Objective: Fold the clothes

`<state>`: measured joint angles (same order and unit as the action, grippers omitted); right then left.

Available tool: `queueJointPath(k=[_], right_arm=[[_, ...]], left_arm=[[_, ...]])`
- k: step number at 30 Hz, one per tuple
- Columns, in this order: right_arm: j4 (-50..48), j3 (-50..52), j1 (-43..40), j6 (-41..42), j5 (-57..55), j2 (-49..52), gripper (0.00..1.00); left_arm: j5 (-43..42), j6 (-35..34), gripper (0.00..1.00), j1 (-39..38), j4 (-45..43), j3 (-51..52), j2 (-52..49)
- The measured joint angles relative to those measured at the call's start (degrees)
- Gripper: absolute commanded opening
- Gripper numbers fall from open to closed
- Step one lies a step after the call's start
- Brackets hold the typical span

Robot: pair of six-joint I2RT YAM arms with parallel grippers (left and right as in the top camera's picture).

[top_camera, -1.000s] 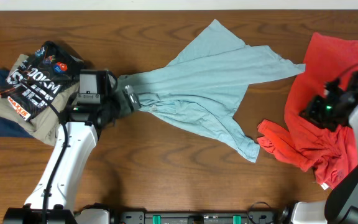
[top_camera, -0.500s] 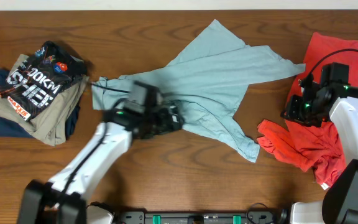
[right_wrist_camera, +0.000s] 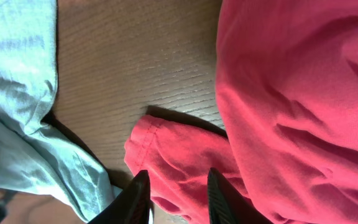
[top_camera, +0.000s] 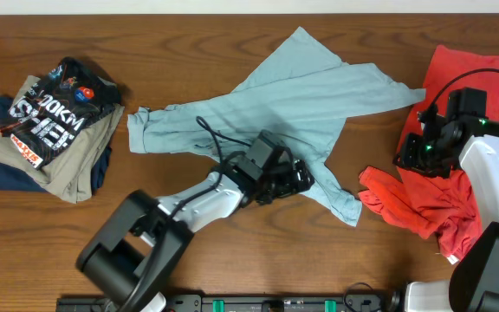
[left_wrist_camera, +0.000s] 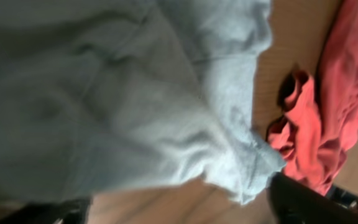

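The pale blue-grey T-shirt (top_camera: pixel 293 95) of the clothes lies spread out mid-table, one end stretched to the left. My left gripper (top_camera: pixel 300 178) hovers over its lower right part. In the left wrist view the left gripper (left_wrist_camera: pixel 179 210) is open, its fingers wide apart, with bare wood and the shirt's hem (left_wrist_camera: pixel 247 180) between them. A coral-red garment (top_camera: pixel 457 82) lies crumpled at the right. My right gripper (top_camera: pixel 408 156) hangs over its left edge. In the right wrist view the right gripper (right_wrist_camera: pixel 179 196) is open a little, with red fabric (right_wrist_camera: pixel 291 93) below the gap.
A stack of folded printed and tan clothes (top_camera: pixel 46 130) sits at the far left. The brown wooden table (top_camera: pixel 232 251) shows along the front. The shirt's lower tip (top_camera: pixel 349 212) nearly reaches the red garment's sleeve (top_camera: pixel 375 186).
My left arm has swept right, from the shirt's left end to its lower right part, leaving that end lying flat. My right gripper moved a little left over the red garment, then held still.
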<state>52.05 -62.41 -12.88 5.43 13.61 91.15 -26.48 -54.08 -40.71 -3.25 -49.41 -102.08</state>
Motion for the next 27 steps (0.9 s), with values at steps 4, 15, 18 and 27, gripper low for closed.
queueJointPath(k=[4, 15, 18, 27], right_arm=[[-0.02, 0.0, 0.0, 0.0, -0.17, 0.0, 0.29], [0.04, 0.0, 0.0, 2.12, -8.74, 0.0, 0.34], [0.44, 0.0, 0.0, 3.37, -11.21, 0.0, 0.32], [0.57, 0.0, 0.07, 3.21, -8.15, 0.0, 0.18]], left_arm=[[2.95, -1.84, 0.06, -0.39, -0.15, 0.0, -1.81], [5.03, 4.07, 0.06, 7.89, 28.72, -2.29, 1.68], [8.74, 9.25, 0.06, 15.5, 39.87, -1.99, 3.72], [20.06, 18.84, 0.06, 42.51, 51.52, -0.22, 12.48]])
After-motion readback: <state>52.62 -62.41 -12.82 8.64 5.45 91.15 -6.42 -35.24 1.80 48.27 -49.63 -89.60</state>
